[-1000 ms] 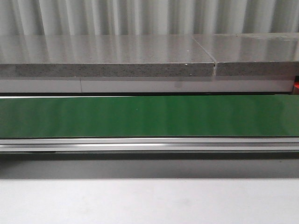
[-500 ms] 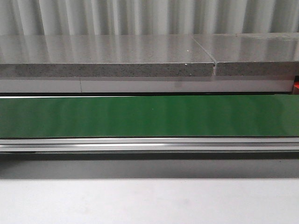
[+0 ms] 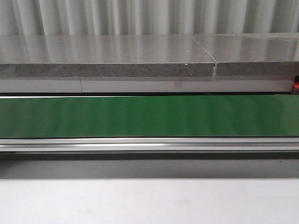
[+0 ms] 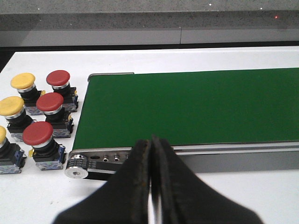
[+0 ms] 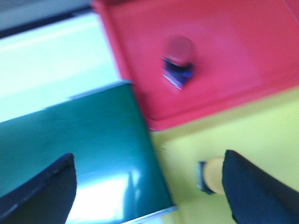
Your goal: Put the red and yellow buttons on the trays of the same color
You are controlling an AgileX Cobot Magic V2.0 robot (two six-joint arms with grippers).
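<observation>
- Left gripper [image 4: 150, 154]: clenched on nothing, hovering at the green belt [image 4: 187, 107] end; unsorted red and yellow buttons [image 4: 37, 114] wait just beside it on the white table [image 4: 243, 186].
- Right gripper [image 5: 149, 186]: spread apart, empty, above the yellow tray [image 5: 252, 130] beside a yellow button [image 5: 212, 175]; one red button [image 5: 180, 58] sits in the red tray [image 5: 243, 51].
- Risk: the blurred view suggests fast motion, which could clip the yellow button.
- Room: grey counter [image 3: 107, 56], corrugated wall [image 3: 140, 16].
</observation>
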